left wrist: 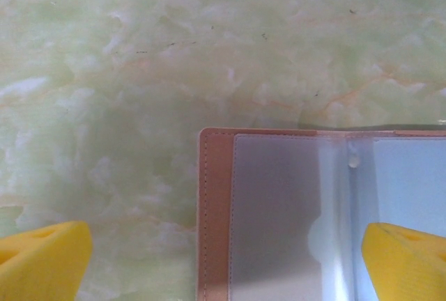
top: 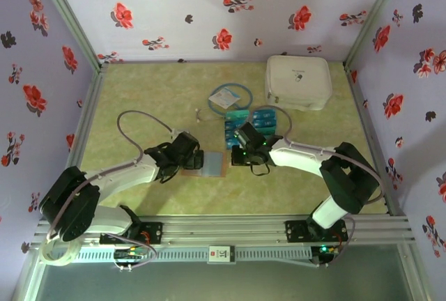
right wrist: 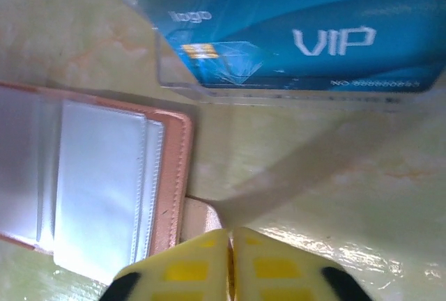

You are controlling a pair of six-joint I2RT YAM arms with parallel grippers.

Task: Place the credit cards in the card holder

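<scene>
Near the centre of the top view, the card holder (top: 211,164) lies open on the table (top: 139,99), its clear sleeves apparently empty. The credit cards (top: 261,121) sit grouped just above and to its right. The left hand (left wrist: 223,266) is released wide astride the holder's left edge, and the right hand (right wrist: 232,263) is clenched on nothing beside its right edge, so every insertion appears to remain.

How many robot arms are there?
2. The left arm reaches the card holder from the left; the right arm comes from the right, beside the credit cards.
</scene>
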